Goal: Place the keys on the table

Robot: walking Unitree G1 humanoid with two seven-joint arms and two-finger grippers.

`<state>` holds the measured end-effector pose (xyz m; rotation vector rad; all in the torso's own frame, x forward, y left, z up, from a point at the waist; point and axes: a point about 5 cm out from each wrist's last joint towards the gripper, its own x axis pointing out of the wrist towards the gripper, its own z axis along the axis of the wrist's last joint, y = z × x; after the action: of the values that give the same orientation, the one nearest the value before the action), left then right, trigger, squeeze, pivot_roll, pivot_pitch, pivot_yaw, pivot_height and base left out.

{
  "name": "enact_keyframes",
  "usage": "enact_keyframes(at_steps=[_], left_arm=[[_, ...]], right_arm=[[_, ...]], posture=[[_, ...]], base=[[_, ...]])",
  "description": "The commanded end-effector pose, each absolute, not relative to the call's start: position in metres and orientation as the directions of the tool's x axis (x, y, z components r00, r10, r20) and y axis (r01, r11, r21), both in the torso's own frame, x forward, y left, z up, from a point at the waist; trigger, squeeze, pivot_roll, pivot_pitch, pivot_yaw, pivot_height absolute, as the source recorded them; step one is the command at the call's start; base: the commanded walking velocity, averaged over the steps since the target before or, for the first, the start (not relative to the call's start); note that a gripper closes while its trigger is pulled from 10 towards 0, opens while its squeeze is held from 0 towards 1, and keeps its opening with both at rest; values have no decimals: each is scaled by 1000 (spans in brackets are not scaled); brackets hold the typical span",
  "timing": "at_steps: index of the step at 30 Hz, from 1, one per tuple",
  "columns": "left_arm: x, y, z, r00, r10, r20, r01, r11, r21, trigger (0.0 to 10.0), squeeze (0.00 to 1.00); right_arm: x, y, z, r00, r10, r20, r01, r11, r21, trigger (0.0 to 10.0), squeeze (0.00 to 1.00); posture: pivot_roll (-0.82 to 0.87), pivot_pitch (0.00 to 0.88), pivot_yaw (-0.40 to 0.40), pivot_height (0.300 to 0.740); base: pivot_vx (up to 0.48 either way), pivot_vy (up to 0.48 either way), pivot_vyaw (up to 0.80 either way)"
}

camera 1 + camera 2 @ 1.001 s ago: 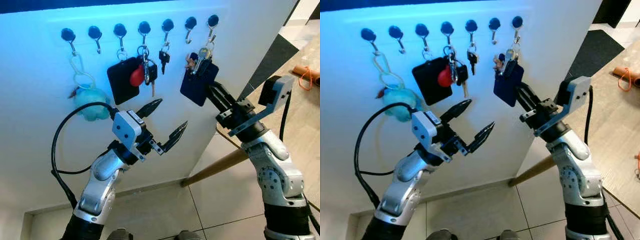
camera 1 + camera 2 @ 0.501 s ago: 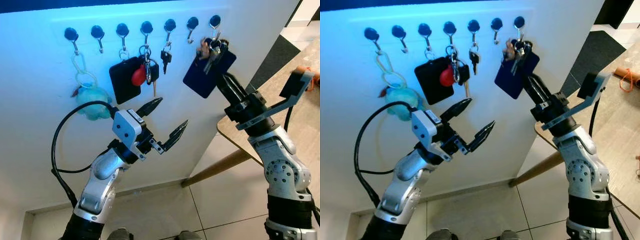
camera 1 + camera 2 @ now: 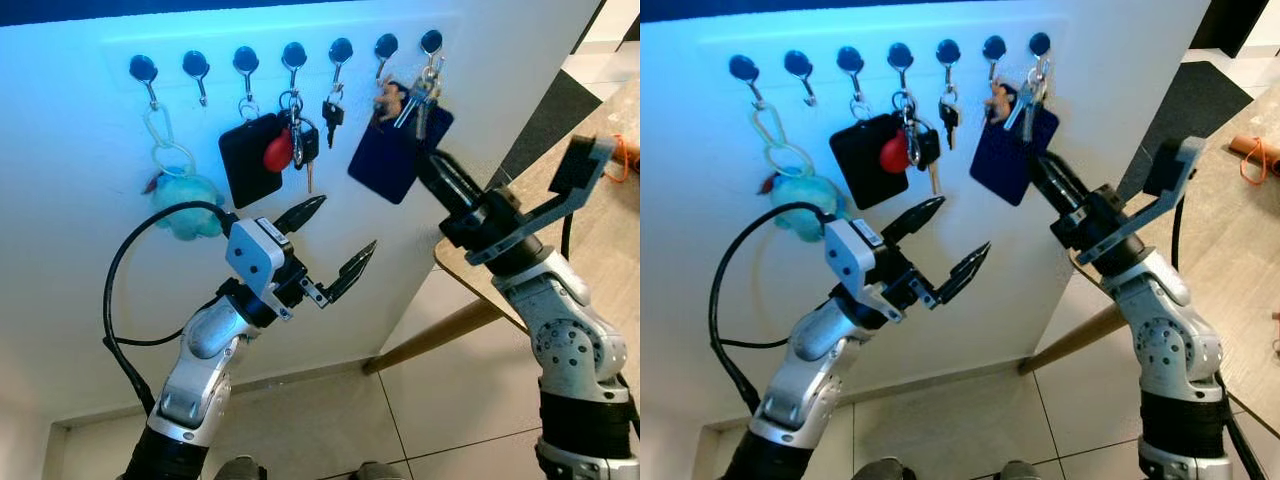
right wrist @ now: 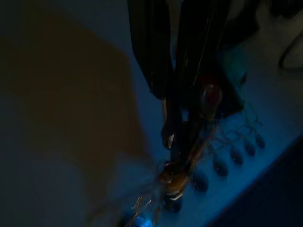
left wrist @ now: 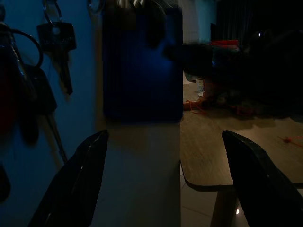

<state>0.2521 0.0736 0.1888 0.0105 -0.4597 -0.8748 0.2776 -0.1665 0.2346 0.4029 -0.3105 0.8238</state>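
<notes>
A bunch of keys [image 3: 418, 92] with a dark blue tag [image 3: 390, 155] hangs by the rightmost hook [image 3: 431, 42] of a row on the white wall. My right gripper [image 3: 428, 162] reaches up from the right and is shut on the tag's lower edge; in the right wrist view the keys [image 4: 173, 182] dangle past its fingers [image 4: 156, 56]. I cannot tell whether the ring still sits on the hook. My left gripper [image 3: 346, 224] is open below the middle hooks, holding nothing. The wooden table [image 3: 585, 180] lies to the right.
Other hooks carry a black fob with a red piece [image 3: 258, 155], a small black key [image 3: 332, 111] and a teal plush [image 3: 183, 205]. A slanted table leg [image 3: 430, 335] crosses the tiled floor under my right arm. An orange item [image 3: 628, 148] lies on the table.
My right gripper lifted the blue tag and keys up and to the right, then swung them back left under the last hooks. The left arm has not moved.
</notes>
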Motion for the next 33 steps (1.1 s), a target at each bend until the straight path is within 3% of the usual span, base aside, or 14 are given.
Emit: enact_keyframes(at_steps=[1, 11, 12, 13, 14, 16, 20, 21, 22, 23, 28, 33], left_arm=[[248, 72, 190, 532, -756, 381, 750, 630, 204, 10000, 0], [249, 71, 190, 526, -760, 381, 753, 625, 207, 10000, 0], [249, 71, 191, 526, -760, 381, 752, 625, 207, 10000, 0], [249, 71, 191, 527, -760, 382, 752, 626, 207, 10000, 0], [249, 71, 191, 527, -759, 382, 752, 626, 207, 10000, 0], [249, 71, 191, 527, -759, 382, 751, 627, 207, 10000, 0], [249, 71, 191, 527, -759, 382, 751, 626, 208, 10000, 0], [249, 70, 191, 526, -759, 382, 752, 626, 208, 10000, 0], [249, 70, 191, 526, -759, 382, 752, 626, 208, 10000, 0], [249, 70, 191, 526, -760, 383, 752, 625, 207, 10000, 0], [249, 70, 192, 523, -761, 384, 755, 623, 207, 10000, 0], [249, 71, 192, 523, -760, 385, 755, 623, 206, 10000, 0]], right_arm=[[272, -157, 225, 615, 708, 347, -786, 584, 201, 10000, 0], [281, -170, 215, 718, 628, 300, -691, 695, 199, 10000, 0], [282, -171, 215, 723, 622, 302, -686, 700, 200, 10000, 176], [282, -172, 216, 725, 619, 304, -684, 701, 202, 10000, 176], [282, -173, 217, 729, 612, 308, -679, 706, 202, 10000, 969], [283, -174, 218, 730, 607, 315, -676, 707, 206, 10000, 1000], [283, -175, 220, 735, 596, 323, -668, 718, 194, 10000, 1000], [284, -176, 221, 740, 587, 328, -660, 726, 190, 10000, 886], [284, -176, 221, 740, 587, 328, -660, 726, 190, 10000, 886], [284, -178, 223, 742, 581, 335, -656, 732, 185, 10000, 0], [279, -186, 229, 728, 584, 359, -665, 728, 164, 10000, 0], [284, -207, 234, 795, 480, 372, -562, 814, 149, 10000, 0]], posture=[[47, 104, -6, 740], [46, 105, -3, 740], [46, 105, -3, 740], [46, 105, -3, 740], [48, 104, -3, 740], [48, 104, -3, 740], [47, 104, -2, 740], [49, 102, -1, 740], [49, 102, -1, 740], [49, 103, 0, 740], [51, 104, 0, 740], [50, 106, 0, 740]], base=[[0, 0, 0], [0, 0, 0], [0, 0, 0], [0, 0, 0], [0, 0, 0], [0, 0, 0], [0, 0, 0], [0, 0, 0], [0, 0, 0], [0, 0, 0], [0, 0, 0], [0, 0, 0]])
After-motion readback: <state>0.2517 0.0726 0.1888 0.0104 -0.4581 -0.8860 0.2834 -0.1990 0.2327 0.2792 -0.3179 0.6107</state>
